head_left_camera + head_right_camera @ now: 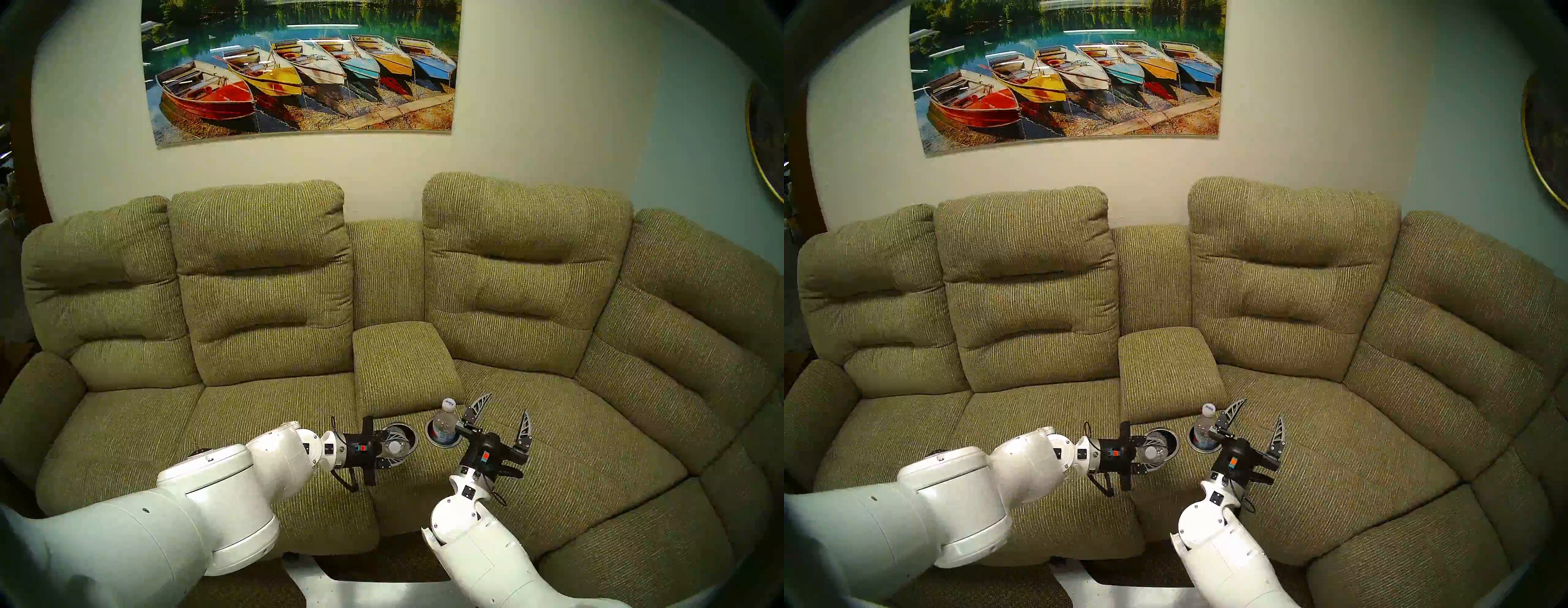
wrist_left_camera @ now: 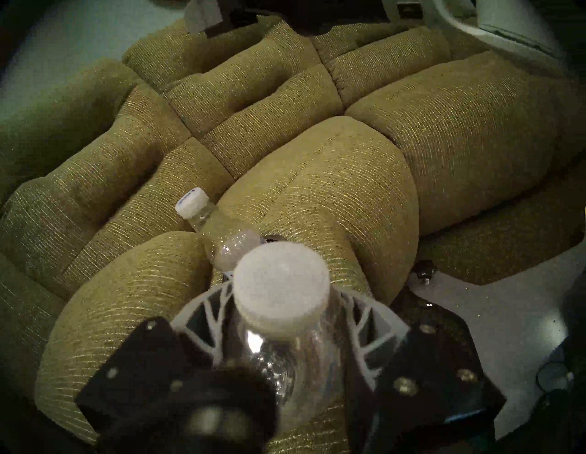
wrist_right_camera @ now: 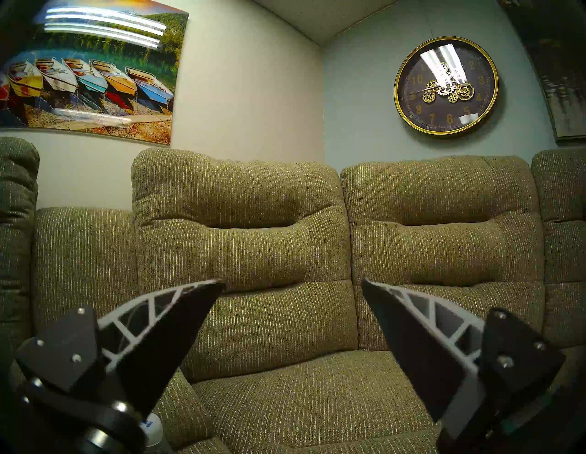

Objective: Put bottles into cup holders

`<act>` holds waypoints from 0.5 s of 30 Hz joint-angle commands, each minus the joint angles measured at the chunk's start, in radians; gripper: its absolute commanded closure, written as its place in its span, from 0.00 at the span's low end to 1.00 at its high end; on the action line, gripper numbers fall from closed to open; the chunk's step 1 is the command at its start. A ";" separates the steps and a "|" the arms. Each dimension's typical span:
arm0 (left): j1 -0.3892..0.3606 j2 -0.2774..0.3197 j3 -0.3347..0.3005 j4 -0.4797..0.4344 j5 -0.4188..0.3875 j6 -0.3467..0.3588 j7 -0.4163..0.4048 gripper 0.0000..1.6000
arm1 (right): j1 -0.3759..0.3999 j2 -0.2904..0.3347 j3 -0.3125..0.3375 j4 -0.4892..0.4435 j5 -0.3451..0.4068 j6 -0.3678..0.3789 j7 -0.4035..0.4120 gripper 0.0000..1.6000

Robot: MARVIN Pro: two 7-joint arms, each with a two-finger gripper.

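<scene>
Over the sofa's centre console, the left gripper (image 1: 392, 446) is clamped on a clear, white-capped bottle (image 2: 279, 320), holding it at the left cup holder (image 1: 410, 437). Beside it, the second bottle (image 1: 444, 423) stands upright in the right cup holder (image 1: 437, 441). Just right of that, the right gripper (image 1: 505, 412) hangs wide open and empty above the olive sofa (image 1: 572, 424).

Both arms extended forward

The left gripper (image 1: 392, 450) is clamped shut around a load; the right gripper (image 1: 505, 414) is held wide open, pointing forward.
</scene>
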 commanded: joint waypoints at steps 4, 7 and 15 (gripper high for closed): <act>-0.012 0.000 0.023 -0.003 0.028 0.023 0.025 1.00 | 0.005 0.000 0.001 -0.011 0.000 -0.002 0.000 0.00; -0.012 0.000 0.031 -0.003 0.038 0.036 0.038 0.51 | 0.005 0.000 0.001 -0.012 0.000 -0.002 0.000 0.00; -0.017 0.003 0.042 -0.003 0.054 0.066 0.058 0.03 | 0.005 0.000 0.001 -0.012 0.000 -0.002 0.000 0.00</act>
